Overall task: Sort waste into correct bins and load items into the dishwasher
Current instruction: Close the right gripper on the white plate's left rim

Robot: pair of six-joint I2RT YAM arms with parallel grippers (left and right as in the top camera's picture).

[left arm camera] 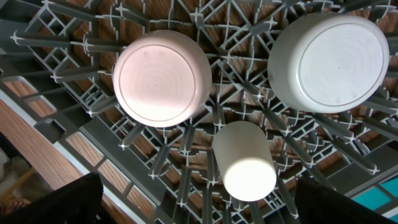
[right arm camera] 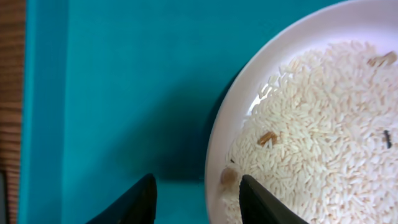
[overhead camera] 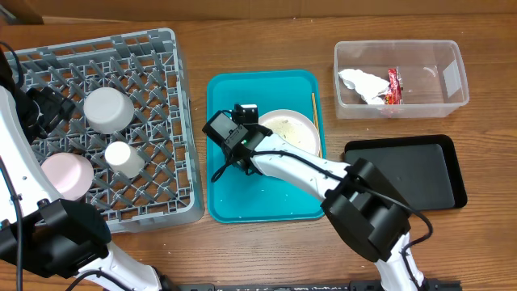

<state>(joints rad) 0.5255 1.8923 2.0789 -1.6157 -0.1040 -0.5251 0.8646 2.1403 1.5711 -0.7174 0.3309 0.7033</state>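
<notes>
My right gripper (overhead camera: 255, 132) (right arm camera: 196, 180) hovers open over the left rim of the round plate (overhead camera: 300, 139) (right arm camera: 224, 130). One finger is above the rice crumbs (right arm camera: 323, 124) and the other above the teal tray (right arm camera: 124, 93). A chopstick (overhead camera: 314, 117) lies beside the plate. In the dishwasher rack (overhead camera: 161, 56) (left arm camera: 236, 37) stand an upturned pink bowl (overhead camera: 66, 174) (left arm camera: 161, 78), a grey-white bowl (overhead camera: 107, 109) (left arm camera: 336, 59) and a white cup (overhead camera: 123, 158) (left arm camera: 245, 165). My left gripper (overhead camera: 48, 109) (left arm camera: 199, 183) hangs wide open and empty above them.
The clear tub (overhead camera: 452, 81) at the back right holds the crumpled napkin (overhead camera: 363, 83) and the red wrapper (overhead camera: 393, 85). A black tray (overhead camera: 404, 174) lies in front of it, right of the teal tray (overhead camera: 242, 194). My right arm stretches across the teal tray's front half.
</notes>
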